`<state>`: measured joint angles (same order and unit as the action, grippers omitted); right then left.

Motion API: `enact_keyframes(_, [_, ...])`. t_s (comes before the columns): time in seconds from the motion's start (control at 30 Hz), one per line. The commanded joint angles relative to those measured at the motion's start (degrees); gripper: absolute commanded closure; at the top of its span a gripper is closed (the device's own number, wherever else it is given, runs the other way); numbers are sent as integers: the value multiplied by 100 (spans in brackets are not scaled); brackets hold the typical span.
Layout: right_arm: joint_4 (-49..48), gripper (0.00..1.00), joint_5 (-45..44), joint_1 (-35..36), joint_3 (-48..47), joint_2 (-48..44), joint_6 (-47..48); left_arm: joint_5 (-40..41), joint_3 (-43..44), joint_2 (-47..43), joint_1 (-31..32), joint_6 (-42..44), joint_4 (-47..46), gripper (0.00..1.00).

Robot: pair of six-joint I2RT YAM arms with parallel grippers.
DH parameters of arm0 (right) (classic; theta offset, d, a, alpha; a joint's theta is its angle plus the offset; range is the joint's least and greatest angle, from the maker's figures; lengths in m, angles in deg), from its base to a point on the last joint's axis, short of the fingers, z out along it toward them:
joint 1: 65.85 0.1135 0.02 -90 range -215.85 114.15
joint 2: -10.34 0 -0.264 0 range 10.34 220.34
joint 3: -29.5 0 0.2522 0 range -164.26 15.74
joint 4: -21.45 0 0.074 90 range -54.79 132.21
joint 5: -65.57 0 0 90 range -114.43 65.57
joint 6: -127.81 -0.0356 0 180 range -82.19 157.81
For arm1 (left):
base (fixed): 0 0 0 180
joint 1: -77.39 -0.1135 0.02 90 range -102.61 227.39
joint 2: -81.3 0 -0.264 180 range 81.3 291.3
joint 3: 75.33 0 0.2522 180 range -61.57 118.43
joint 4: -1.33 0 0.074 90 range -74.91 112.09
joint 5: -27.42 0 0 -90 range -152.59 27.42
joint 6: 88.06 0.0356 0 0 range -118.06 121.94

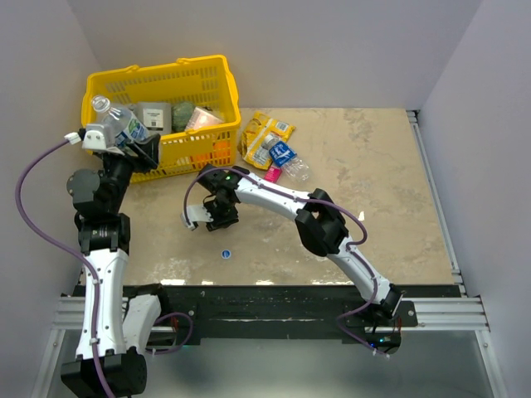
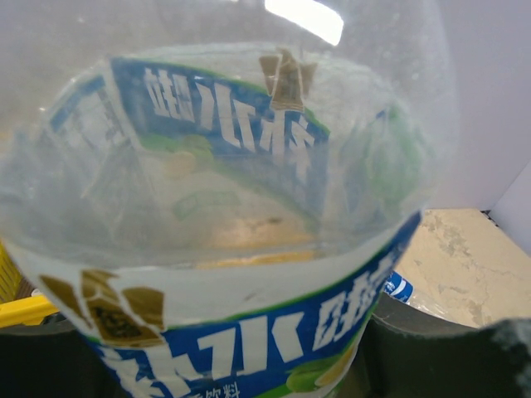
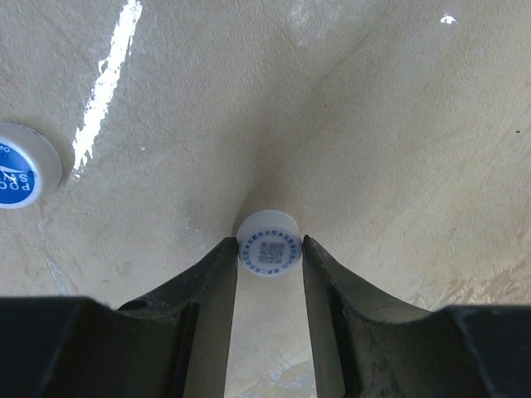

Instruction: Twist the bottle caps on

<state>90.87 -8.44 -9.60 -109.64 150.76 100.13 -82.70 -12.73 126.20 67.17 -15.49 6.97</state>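
Observation:
My left gripper is shut on a clear bottle with a blue and white label, held raised at the yellow basket's left end. In the left wrist view that bottle fills nearly everything, and its mouth does not show. At the table's middle my right gripper points down. Its two black fingertips press either side of a whitish bottle cap lying flat on the tabletop, right gripper closed on it. A blue cap lies loose nearby. A dark-blue-labelled bottle lies on its side further back.
A yellow basket with packets and goods stands at the back left. Yellow snack packets and a pink one lie beside the lying bottle. Grey walls close in the left, back and right sides.

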Motion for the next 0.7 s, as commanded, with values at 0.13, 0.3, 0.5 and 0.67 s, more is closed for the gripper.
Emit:
enact_keyframes(0.13, [-46,60,-17,35,23,64,-106,-159,-59,18,-33,-103,-278,100])
enact_keyframes(0.3, [-11,75,1,26,40,56,-115,-229,-76,36,-33,-94,-322,100])
enact_keyframes(0.5, [94,92,273,26,14,-321,-115,-423,-147,89,-24,20,-392,100])
enact_keyframes(0.67, [-55,92,247,26,365,-577,-142,-554,-155,141,-33,-6,-445,100])
